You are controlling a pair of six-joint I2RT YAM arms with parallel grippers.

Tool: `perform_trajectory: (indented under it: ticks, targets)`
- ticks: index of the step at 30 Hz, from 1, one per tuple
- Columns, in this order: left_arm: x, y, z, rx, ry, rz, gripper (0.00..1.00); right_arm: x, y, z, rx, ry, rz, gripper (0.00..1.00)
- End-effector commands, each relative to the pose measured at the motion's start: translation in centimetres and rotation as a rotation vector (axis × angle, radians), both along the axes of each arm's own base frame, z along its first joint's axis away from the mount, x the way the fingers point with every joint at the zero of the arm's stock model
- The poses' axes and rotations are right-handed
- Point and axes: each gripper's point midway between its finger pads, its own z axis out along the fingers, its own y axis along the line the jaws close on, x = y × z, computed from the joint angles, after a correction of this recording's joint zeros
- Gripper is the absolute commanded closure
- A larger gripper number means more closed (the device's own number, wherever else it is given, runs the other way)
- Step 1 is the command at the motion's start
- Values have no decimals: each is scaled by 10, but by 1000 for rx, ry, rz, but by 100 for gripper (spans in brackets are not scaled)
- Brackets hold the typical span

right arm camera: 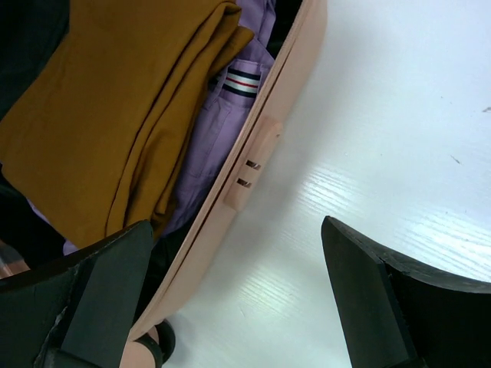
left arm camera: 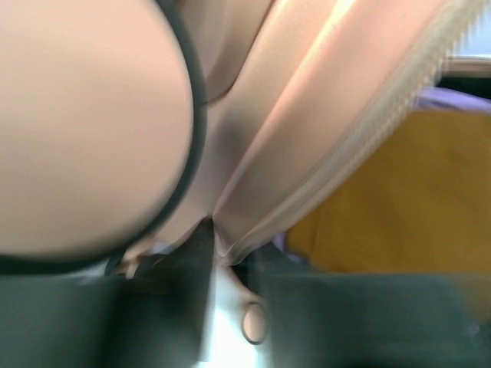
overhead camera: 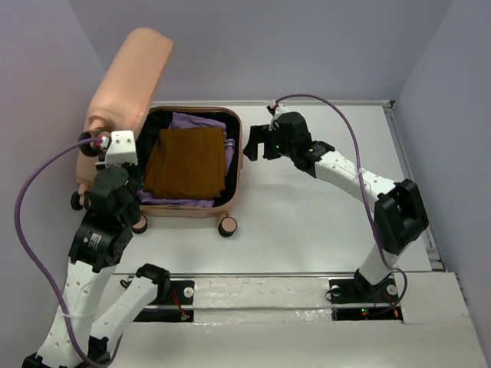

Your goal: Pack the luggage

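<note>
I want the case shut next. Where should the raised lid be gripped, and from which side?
Grip the luggage lid on its thin zippered rim at the near end, coming from the left: the lid stands tilted up on that side, and its rounded shell gives nothing else to pinch. The left pincer sits partly open around that rim.

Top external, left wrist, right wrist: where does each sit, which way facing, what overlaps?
Top external: above and behind the bases, looking down on table, open luggage, left arm and right arm whole.
Left wrist: on the left arm, close against the luggage's zipper edge, blurred; own jaws partly open around it.
Right wrist: on the right arm, looking down at the luggage's side wall and purple cloth; own jaws open.
Shared: all three show the mustard cloth.
</note>
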Motion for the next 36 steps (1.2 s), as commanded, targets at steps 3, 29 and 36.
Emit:
perform_trajectory:
  ticks: [3, 29, 36]
  targets:
    - [-3, -197, 4, -272, 181, -1000, 3, 21, -23, 16, 50, -49, -191, 4]
    - [202, 62, 2, -604, -43, 126, 94, 7, -68, -11, 18, -62, -234, 93]
    - [223, 137, -61, -555, 5, 399, 94, 5, -48, -16, 36, -48, -147, 93]
